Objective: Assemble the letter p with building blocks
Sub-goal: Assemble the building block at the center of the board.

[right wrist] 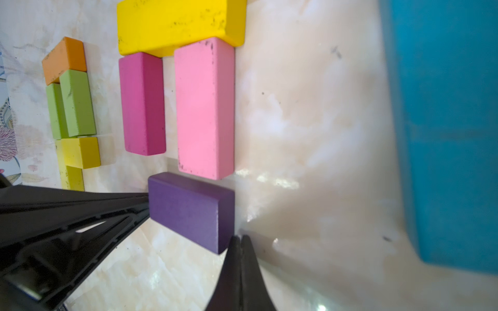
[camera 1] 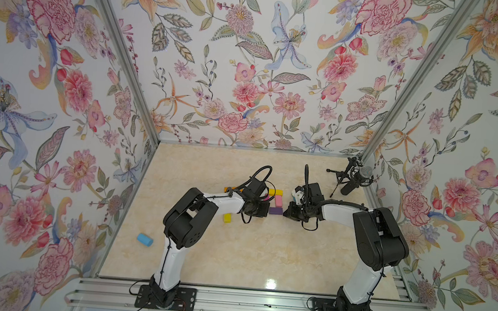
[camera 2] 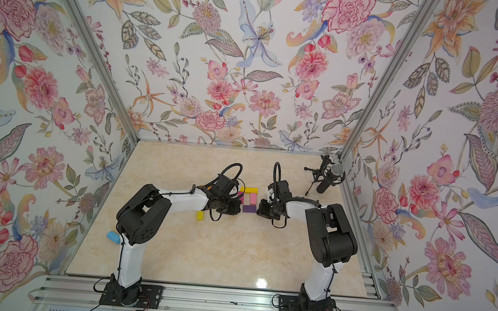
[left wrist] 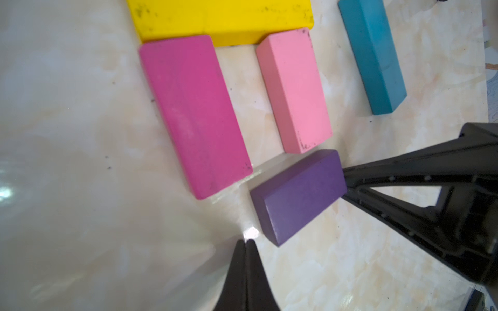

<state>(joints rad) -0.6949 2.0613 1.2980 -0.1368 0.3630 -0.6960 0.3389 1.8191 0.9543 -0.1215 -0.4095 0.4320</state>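
Squaring up the purple block (left wrist: 297, 196) looks to be the step in hand. It lies flat on the counter (camera 1: 234, 252), already about straight, just below the pink block (left wrist: 295, 88) and near the magenta block (left wrist: 194, 115). Those two lie side by side under the long yellow block (left wrist: 223, 18), so the bowl of the p lacks only its lower bar. Both claws are pinched fully together and hold nothing. The left claw (left wrist: 246, 242) sits at one short end of the purple block and the right claw (right wrist: 240, 238) at the opposite end, each tip seeming to touch it. The next move, as I judge it, calls for a gentle push that keeps the purple block parallel to the yellow block and closes the gap under magenta and pink. No stem is laid yet; the teal block (left wrist: 373, 53) lies apart from the group, unused.
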